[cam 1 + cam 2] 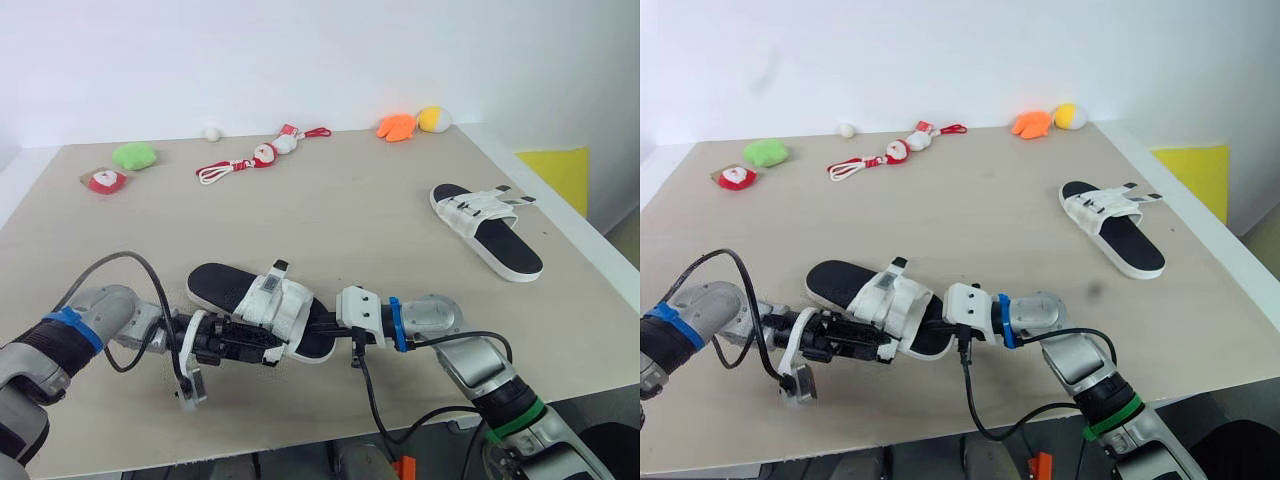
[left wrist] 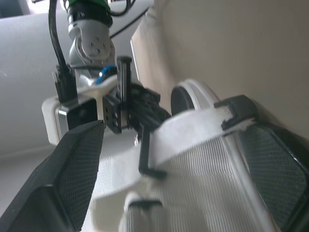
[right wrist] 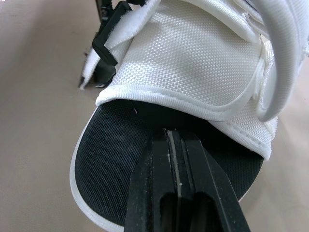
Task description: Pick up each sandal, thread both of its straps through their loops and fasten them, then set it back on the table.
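Both forearms low over counter point(image 1: 380, 200) front edge, converging on near sandal point(image 1: 222, 284) lying there. Left pincer point(image 1: 268, 345) open, fingers point(image 2: 72, 179) straddling white strap point(image 2: 203, 159). Right pincer point(image 3: 169, 136) closed, tips on black footbed point(image 3: 111, 145). Second sandal point(image 1: 490, 228) far right.

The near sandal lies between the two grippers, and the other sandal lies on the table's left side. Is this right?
No: the left eye view shows the other sandal on the right side of the table. The rest holds.

prob a test lab: plain beige table point(image 1: 400, 220), bare white wall point(image 1: 300, 60), small toys point(image 1: 133, 155) at far edge.
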